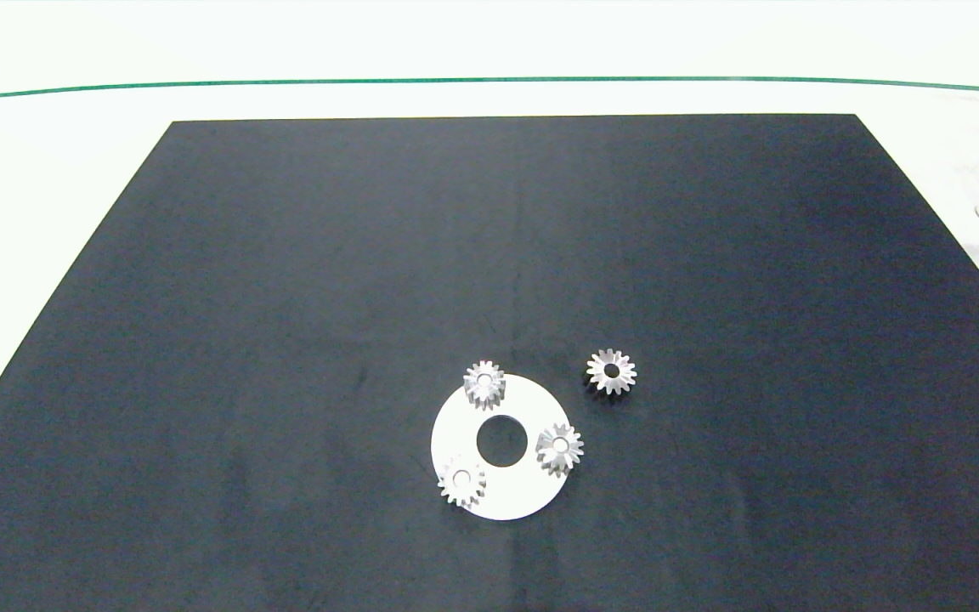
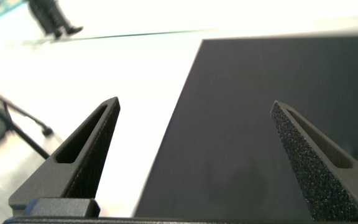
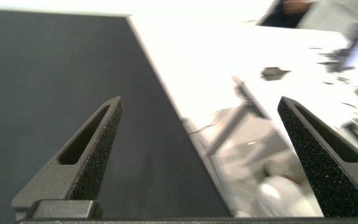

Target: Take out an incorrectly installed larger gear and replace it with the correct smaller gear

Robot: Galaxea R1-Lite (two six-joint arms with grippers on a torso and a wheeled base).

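Sitting loose right of the disc (image 1: 464,429), larger gear (image 1: 611,371) could be misgrasped; both hands (image 2: 194,162) (image 3: 201,162) held wide.

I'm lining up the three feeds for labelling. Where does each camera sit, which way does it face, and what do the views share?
Head view: above, looking down at the black mat, white disc, four silver gears; no arm shows.
Left wrist view: on the left arm, facing the mat's edge; open left gripper.
Right wrist view: on the right arm, facing the mat's other edge; open right gripper.
Shared: all three show the mat.
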